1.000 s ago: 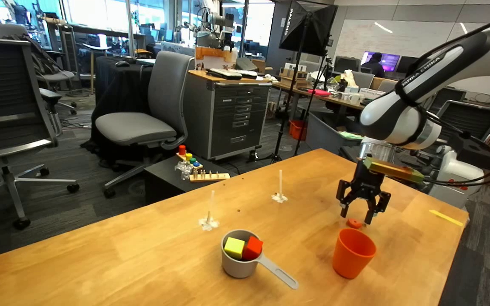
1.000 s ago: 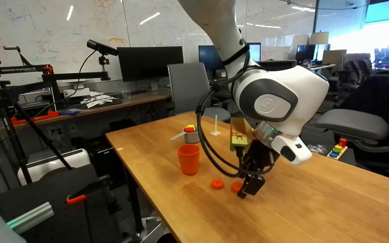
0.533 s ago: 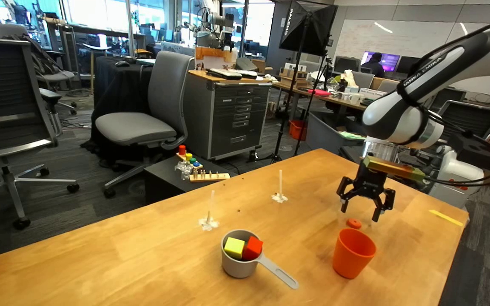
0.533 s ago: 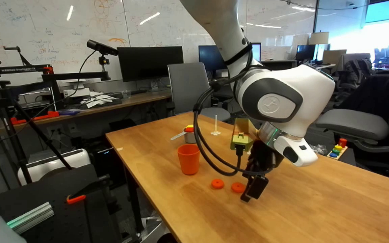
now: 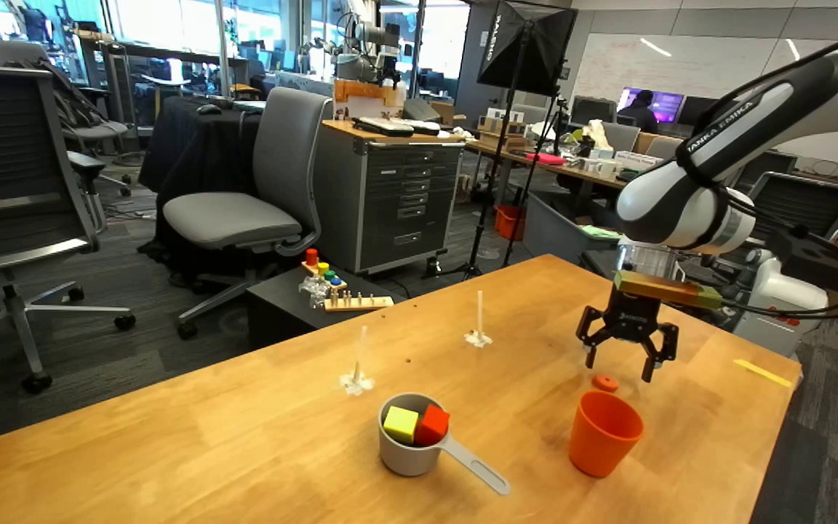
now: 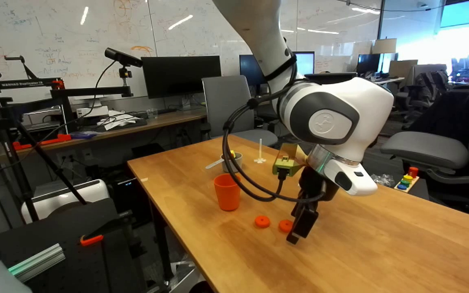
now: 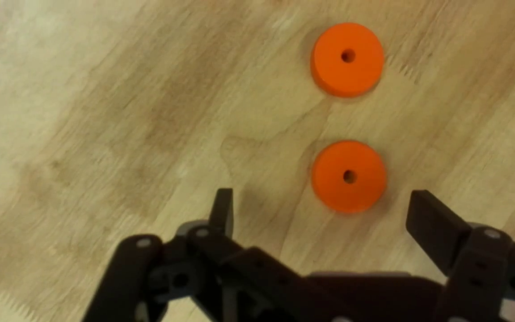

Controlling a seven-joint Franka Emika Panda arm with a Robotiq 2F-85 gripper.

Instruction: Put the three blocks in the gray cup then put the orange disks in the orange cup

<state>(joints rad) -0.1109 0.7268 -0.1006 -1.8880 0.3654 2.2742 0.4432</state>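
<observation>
My gripper (image 5: 619, 366) is open and empty, low over the table; it also shows in an exterior view (image 6: 294, 236). In the wrist view its fingers (image 7: 436, 223) stand wide apart. The nearer orange disk (image 7: 331, 188) lies just ahead of the gap between the tips, and a second orange disk (image 7: 327, 67) lies farther up. Both disks (image 6: 262, 221) lie flat on the table. The orange cup (image 5: 601, 444) stands close by. The gray cup (image 5: 408, 462) holds the yellow block (image 5: 400, 424) and the red block (image 5: 433, 426). The green block does not show.
Two thin pale sticks (image 5: 479, 313) stand upright on the wooden table (image 5: 244, 437) on white bases. A strip of yellow tape (image 5: 762, 372) lies near the table's edge. The arm's black cables (image 6: 255, 193) hang in a loop near the orange cup.
My gripper's fingers stand wider apart than one second ago. The arm has shifted slightly beside the nearer disk. The cups, blocks and disks have not visibly moved.
</observation>
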